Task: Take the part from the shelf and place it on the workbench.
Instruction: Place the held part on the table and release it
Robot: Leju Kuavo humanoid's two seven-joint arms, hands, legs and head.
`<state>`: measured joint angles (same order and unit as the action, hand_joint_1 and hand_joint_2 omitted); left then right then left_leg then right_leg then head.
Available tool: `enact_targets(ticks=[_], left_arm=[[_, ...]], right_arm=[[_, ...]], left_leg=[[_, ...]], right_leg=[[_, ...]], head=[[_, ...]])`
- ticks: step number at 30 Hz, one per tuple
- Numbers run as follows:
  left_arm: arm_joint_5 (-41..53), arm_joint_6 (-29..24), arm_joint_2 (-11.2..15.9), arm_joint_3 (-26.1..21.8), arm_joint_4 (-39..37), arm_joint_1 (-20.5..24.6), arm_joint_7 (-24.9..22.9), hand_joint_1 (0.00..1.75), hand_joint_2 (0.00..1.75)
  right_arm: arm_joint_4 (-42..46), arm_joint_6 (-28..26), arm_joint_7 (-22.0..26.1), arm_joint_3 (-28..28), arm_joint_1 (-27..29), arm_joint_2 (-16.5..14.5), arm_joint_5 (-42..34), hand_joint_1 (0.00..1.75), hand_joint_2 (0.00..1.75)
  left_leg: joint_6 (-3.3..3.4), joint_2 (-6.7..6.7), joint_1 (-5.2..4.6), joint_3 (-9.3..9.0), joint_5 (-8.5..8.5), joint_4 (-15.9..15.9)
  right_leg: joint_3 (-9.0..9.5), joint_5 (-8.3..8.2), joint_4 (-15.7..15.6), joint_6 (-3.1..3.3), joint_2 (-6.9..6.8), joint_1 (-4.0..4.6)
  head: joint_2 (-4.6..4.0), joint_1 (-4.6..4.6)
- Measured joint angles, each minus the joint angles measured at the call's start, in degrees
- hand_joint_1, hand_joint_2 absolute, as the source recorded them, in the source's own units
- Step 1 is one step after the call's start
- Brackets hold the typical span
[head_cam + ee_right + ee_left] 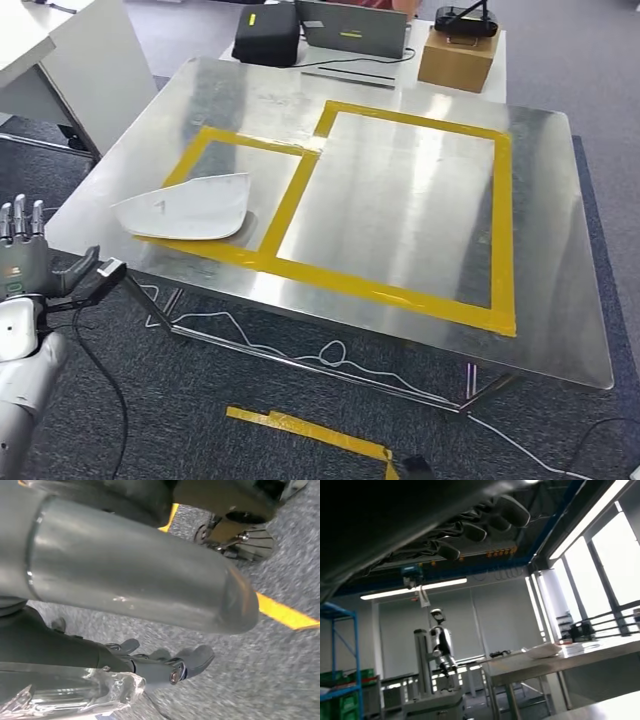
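Brushed-metal workbench carried yellow tape rectangles; the flat white curved-edged sheet part lay in the smaller one, at about nine o'clock. It looked thin, light, fairly stiff and probably slippery; best taken by an edge. Left hand stood beside the bench, fingers apart, holding nothing. Right hand hung over carpet, fingers extended, empty. No containers on the bench.

1. This is a robotics lab or industrial test hall.
2. A metal bench marked with yellow tape stands on grey carpet at frame centre.
3. At the top of the frame sit a laptop and a black bag.
4. In the left wrist view, a humanoid robot stands on a stand at lower left, beside blue shelving with green crates, under strip lights.
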<state>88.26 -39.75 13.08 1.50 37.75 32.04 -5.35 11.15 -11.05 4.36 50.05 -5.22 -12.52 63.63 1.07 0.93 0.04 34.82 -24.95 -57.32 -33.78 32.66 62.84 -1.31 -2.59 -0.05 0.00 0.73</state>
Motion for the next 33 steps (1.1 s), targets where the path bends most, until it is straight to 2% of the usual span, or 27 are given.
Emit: enact_targets(ticks=[1,2,3,4,5,6,7,8,9,10,12,13,14,16,18,19,20,21,23,24,25,26,27,28,30,32,33], left_arm=[[0.00,-0.01,-0.06,0.05,-0.09,0.00,-0.21,0.00,0.00],[0.00,-0.01,-0.13,0.15,-0.23,-0.17,-0.42,0.00,0.00],[0.00,-0.01,-0.20,0.30,-0.39,-0.43,-0.64,0.00,0.00],[0.00,-0.01,-0.23,0.44,-0.57,-0.71,-0.81,0.00,0.00],[0.00,-0.01,-0.23,0.55,-0.74,-0.93,-0.93,0.00,0.00],[0.00,-0.01,-0.22,0.64,-0.88,-1.05,-1.01,0.00,0.00],[0.00,-0.02,-0.22,0.71,-0.98,-1.10,-1.05,0.00,0.00],[0.00,-0.02,-0.21,0.77,-1.06,-1.08,-1.11,0.00,0.00],[0.00,-0.04,-0.22,0.82,-1.14,-1.08,-1.20,0.00,0.00],[0.00,-0.07,-0.20,0.84,-1.23,-1.16,-1.31,0.00,0.00],[0.00,-0.16,0.02,0.84,-1.41,-1.67,-1.57,0.00,0.00],[0.00,-0.21,0.23,0.82,-1.49,-2.03,-1.76,0.00,0.00],[0.00,-0.24,0.43,0.81,-1.55,-2.33,-1.98,0.00,0.00],[0.00,-0.27,0.64,0.81,-1.67,-2.76,-2.62,0.00,0.00],[0.00,-0.27,0.67,0.85,-1.84,-3.46,-3.36,0.00,0.00],[0.00,-0.26,0.74,0.86,-1.99,-3.96,-3.74,0.00,0.00],[0.00,-0.25,0.84,0.86,-2.20,-4.40,-4.09,0.00,0.00],[0.00,-0.23,0.95,0.85,-2.46,-4.73,-4.46,0.00,0.00],[0.00,-0.15,1.15,0.78,-3.13,-5.11,-5.27,0.00,0.00],[0.00,-0.06,1.17,0.68,-3.55,-5.30,-5.68,0.00,0.00],[0.00,0.04,1.17,0.47,-4.04,-5.62,-6.01,0.00,0.00],[0.00,0.12,1.15,0.14,-4.58,-6.10,-6.21,0.00,0.00],[0.00,0.15,1.14,-0.24,-5.10,-6.68,-6.29,0.00,0.00],[0.00,0.13,1.13,-0.63,-5.54,-7.24,-6.30,0.00,0.00],[-0.01,0.15,1.03,-1.17,-6.16,-7.80,-6.30,0.00,0.00],[-0.13,0.79,0.60,-1.77,-6.93,-7.98,-6.14,0.00,0.00],[-0.44,1.20,0.24,-2.28,-7.46,-8.26,-5.64,0.00,0.00]], right_arm=[[0.00,0.05,-0.03,0.00,0.07,0.00,0.00,0.00,0.00],[-0.01,0.11,-0.07,0.00,0.16,0.00,-0.01,0.00,0.00],[-0.01,0.18,-0.10,0.00,0.25,0.00,-0.01,0.00,0.00],[-0.01,0.22,-0.13,0.00,0.30,0.00,-0.02,0.00,0.00],[-0.01,0.25,-0.14,0.00,0.32,0.01,-0.02,0.00,0.00],[0.00,0.28,-0.14,0.00,0.31,0.05,-0.02,0.00,0.00],[0.00,0.29,-0.14,0.00,0.29,0.11,-0.02,0.00,0.00],[0.00,0.31,-0.14,0.00,0.29,0.16,-0.02,0.00,0.00],[0.00,0.34,-0.14,0.01,0.28,0.21,-0.03,0.00,0.00],[0.00,0.40,-0.16,0.01,0.27,0.22,-0.04,0.00,0.00],[0.00,0.53,-0.19,0.02,0.25,0.22,-0.11,0.00,0.00],[0.00,0.60,-0.21,0.02,0.22,0.22,-0.15,0.00,0.00],[0.00,0.65,-0.21,0.02,0.20,0.22,-0.19,0.00,0.00],[0.00,0.74,-0.24,0.08,0.29,0.23,-0.25,0.00,0.00],[0.00,0.81,-0.30,0.19,0.43,0.27,-0.32,0.00,0.00],[0.00,0.84,-0.34,0.23,0.45,0.29,-0.37,0.00,0.00],[0.00,0.89,-0.38,0.25,0.45,0.31,-0.40,0.00,0.00],[0.00,0.96,-0.42,0.26,0.45,0.31,-0.43,0.00,0.00],[0.00,1.10,-0.47,0.31,0.43,0.31,-0.52,0.00,0.00],[0.00,1.17,-0.48,0.37,0.41,0.31,-0.56,0.00,0.00],[0.00,1.22,-0.49,0.47,0.37,0.31,-0.58,0.00,0.00],[0.00,1.27,-0.51,0.59,0.32,0.31,-0.59,0.00,0.00],[0.01,1.30,-0.53,0.70,0.26,0.31,-0.58,0.00,0.00],[0.01,1.33,-0.55,0.78,0.21,0.31,-0.58,0.00,0.00],[0.02,1.36,-0.55,0.89,0.19,0.31,-0.57,0.00,0.00],[0.02,1.43,-0.57,1.09,0.31,0.31,-0.59,0.00,0.00],[0.02,1.47,-0.60,1.22,0.40,0.31,-0.64,0.00,0.00]], left_leg=[[0.19,-0.72,0.01,0.00,-0.01,0.00],[0.33,-1.50,-0.01,0.00,-0.01,-0.01],[0.37,-2.31,-0.03,0.00,-0.03,-0.02],[0.36,-3.16,-0.04,-0.02,-0.04,-0.04],[0.33,-3.98,-0.04,-0.05,-0.07,-0.06],[0.25,-4.81,0.00,-0.12,-0.11,-0.08],[0.12,-5.60,0.05,-0.18,-0.18,-0.12],[-0.09,-6.34,0.04,-0.12,-0.26,-0.24],[-0.40,-7.03,0.09,-0.01,-0.25,-0.30],[-0.75,-7.69,0.19,0.17,-0.19,-0.32],[-1.52,-8.67,0.44,0.44,-0.03,-0.22],[-1.84,-7.92,0.44,0.62,-0.32,-0.52],[-2.12,-6.51,0.39,1.17,-1.10,-1.62],[-2.60,-2.95,0.32,3.95,-4.14,-7.28],[-2.97,-1.69,0.50,7.61,-6.87,-14.41],[-3.07,-1.51,0.59,8.47,-6.94,-16.00],[-3.12,-1.32,0.65,8.21,-5.94,-15.39],[-3.08,-0.90,0.66,6.73,-4.10,-12.55],[-2.71,1.85,0.26,2.43,-0.82,-4.60],[-2.39,2.99,-0.04,0.94,-0.10,-1.83],[-2.04,3.71,-0.34,0.22,-0.03,-0.45],[-1.69,3.44,-0.61,0.15,-0.22,-0.20],[-1.37,2.61,-0.58,0.12,-0.16,-0.12],[-1.06,1.90,-0.49,0.02,-0.12,0.00],[-0.39,0.48,-0.15,-0.17,0.00,0.24],[0.02,-1.06,0.00,-0.19,-0.02,0.26],[0.09,-1.91,-0.02,-0.21,-0.03,0.25]], right_leg=[[-1.94,1.76,3.96,-0.08,1.41,-0.04],[-4.18,3.29,8.13,-0.12,2.09,-0.06],[-6.05,4.02,11.18,-0.15,2.36,-0.06],[-7.04,3.59,12.19,-0.13,2.47,-0.06],[-6.93,2.03,10.92,-0.07,2.58,-0.07],[-5.67,-0.42,7.40,0.03,3.08,-0.13],[-3.95,-2.66,3.20,0.16,4.34,-0.27],[-2.16,-4.19,-0.59,0.27,5.72,-0.50],[-0.84,-5.03,-3.20,0.37,6.89,-0.64],[-0.20,-5.03,-4.21,0.49,7.49,-0.69],[0.18,-5.01,-4.54,0.93,6.57,-0.56],[0.36,-5.09,-4.76,1.30,5.92,-0.57],[0.55,-5.17,-5.02,1.67,5.28,-0.58],[0.84,-5.15,-5.33,2.24,3.78,-0.50],[0.93,-4.93,-5.33,2.47,2.21,-0.35],[0.99,-4.80,-5.33,2.51,1.42,-0.32],[1.09,-4.66,-5.32,2.48,0.65,-0.29],[1.28,-4.49,-5.32,2.41,-0.12,-0.27],[1.80,-4.01,-5.27,2.04,-1.57,-0.02],[2.04,-3.75,-5.24,1.78,-2.19,0.17],[2.26,-3.50,-5.24,1.49,-2.82,0.32],[2.45,-3.28,-5.28,1.21,-3.45,0.39],[2.67,-3.07,-5.35,0.93,-4.10,0.35],[2.70,-2.68,-5.14,0.60,-4.06,0.23],[1.33,-0.60,-1.98,0.11,-1.65,0.00],[-2.54,2.85,5.70,-0.08,1.43,-0.15],[-4.66,4.03,9.45,-0.10,2.07,-0.15]], head=[[0.00,-0.14],[0.00,-0.20],[0.00,-0.22],[0.00,-0.25],[0.00,-0.25],[0.00,-0.25],[0.00,-0.25],[0.00,-0.22],[0.00,-0.20],[0.00,-0.19],[0.00,-0.20],[0.00,-0.14],[0.00,0.02],[0.00,0.31],[0.00,0.39],[0.00,0.41],[0.00,0.41],[0.00,0.41],[0.00,0.44],[0.00,0.38],[0.00,0.35],[0.00,0.31],[0.00,0.28],[0.00,0.28],[0.00,0.03],[0.00,-0.27],[0.00,-0.33]])
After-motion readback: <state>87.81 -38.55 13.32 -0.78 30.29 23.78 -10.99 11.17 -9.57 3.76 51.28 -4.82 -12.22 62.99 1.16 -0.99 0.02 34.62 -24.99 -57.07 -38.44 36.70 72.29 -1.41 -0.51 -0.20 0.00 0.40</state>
